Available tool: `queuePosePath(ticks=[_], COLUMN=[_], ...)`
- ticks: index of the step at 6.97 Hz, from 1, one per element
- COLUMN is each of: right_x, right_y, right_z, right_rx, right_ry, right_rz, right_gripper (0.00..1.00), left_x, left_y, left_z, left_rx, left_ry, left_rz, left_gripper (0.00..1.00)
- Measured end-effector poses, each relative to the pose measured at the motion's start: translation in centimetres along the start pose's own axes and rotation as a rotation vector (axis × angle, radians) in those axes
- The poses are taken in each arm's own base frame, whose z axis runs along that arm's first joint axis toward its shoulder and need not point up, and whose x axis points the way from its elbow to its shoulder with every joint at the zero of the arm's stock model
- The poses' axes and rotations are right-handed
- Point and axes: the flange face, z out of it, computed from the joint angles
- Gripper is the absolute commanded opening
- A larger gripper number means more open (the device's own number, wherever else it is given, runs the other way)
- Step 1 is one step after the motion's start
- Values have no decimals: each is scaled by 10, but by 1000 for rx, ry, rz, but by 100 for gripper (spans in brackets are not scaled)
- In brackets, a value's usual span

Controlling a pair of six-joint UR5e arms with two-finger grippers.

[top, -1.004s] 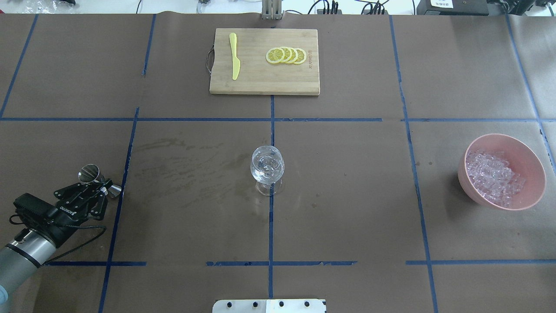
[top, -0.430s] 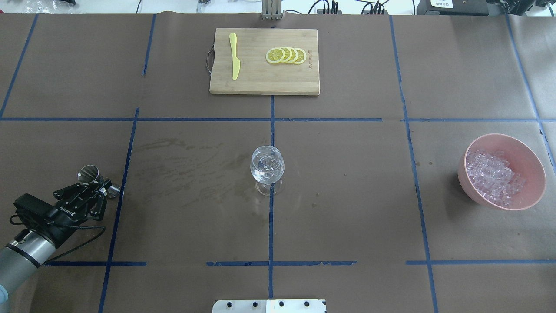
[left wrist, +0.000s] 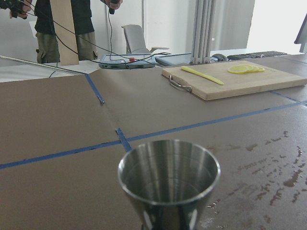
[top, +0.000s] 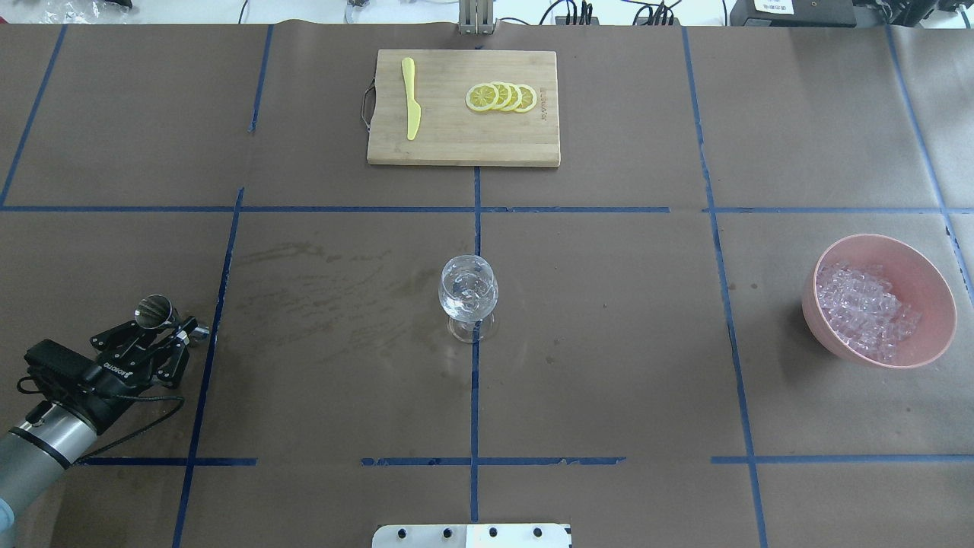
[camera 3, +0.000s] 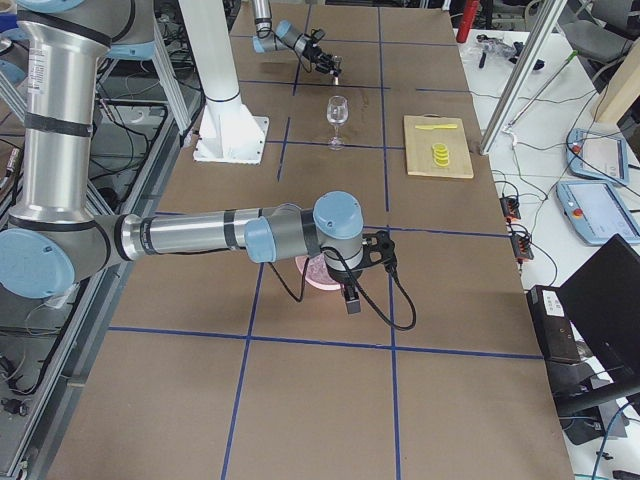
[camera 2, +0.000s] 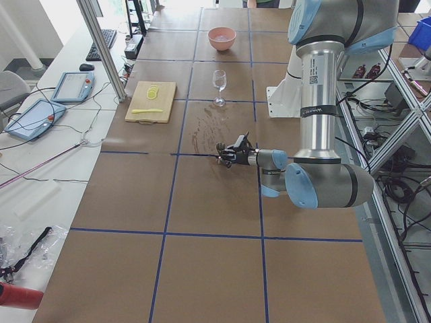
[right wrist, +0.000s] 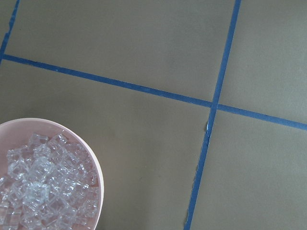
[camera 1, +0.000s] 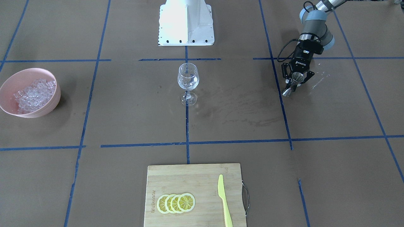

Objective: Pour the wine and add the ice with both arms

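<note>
- Overhead exterior, lower left of the frame: the left gripper point(top: 181, 332) is pinched narrow on the waist of a steel jigger point(top: 154, 310). The jigger leans, with one cup toward the upper left and the other toward the right.
- Left wrist view: the jigger's open cup fills the lower middle. Bare steel shows inside, and I cannot tell whether any wine lies in it.
- Exterior right, centre of the frame, is the only view of the right gripper point(camera 3: 349, 296). It hangs over a pink bowl point(top: 924, 266), and it is wide open.
- The ice point(top: 864, 308) is heaped in that bowl, at the right middle of the overhead frame. The right wrist view looks straight down on it at its lower left.
- A wine glass point(top: 468, 293) stands upright at the overhead frame's centre, on a blue tape line point(top: 475, 396) and well apart from both grippers. Its contents are not clear.
- The table is covered in brown paper point(top: 609, 342) marked with a blue tape grid. Wet-looking streaks point(top: 327, 289) lie between the jigger and the glass.
- At top centre lies a wooden board point(top: 456, 141) carrying a yellow knife point(top: 411, 99) and a row of overlapping lemon slices point(top: 502, 97).
- The front-facing view shows the white base block point(camera 1: 186, 22), at its top centre.
- Exterior left shows a white side bench point(camera 2: 40, 175) with tablets point(camera 2: 71, 86).
- The left wrist view shows a person point(left wrist: 72, 28) standing at its upper left.
</note>
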Motion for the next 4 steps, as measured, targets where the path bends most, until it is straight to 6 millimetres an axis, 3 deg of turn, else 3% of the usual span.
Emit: queuePosePath(ticks=[4], right_x=[-1], right_y=[0], right_z=[-1], right_rx=[2], right_ry=[-1], right_rz=[-1], right_gripper=[100], left_x=[3], left_y=[-17], left_z=[-3], left_rx=[30], left_ry=[11], left_rz=[-30], left_gripper=[100])
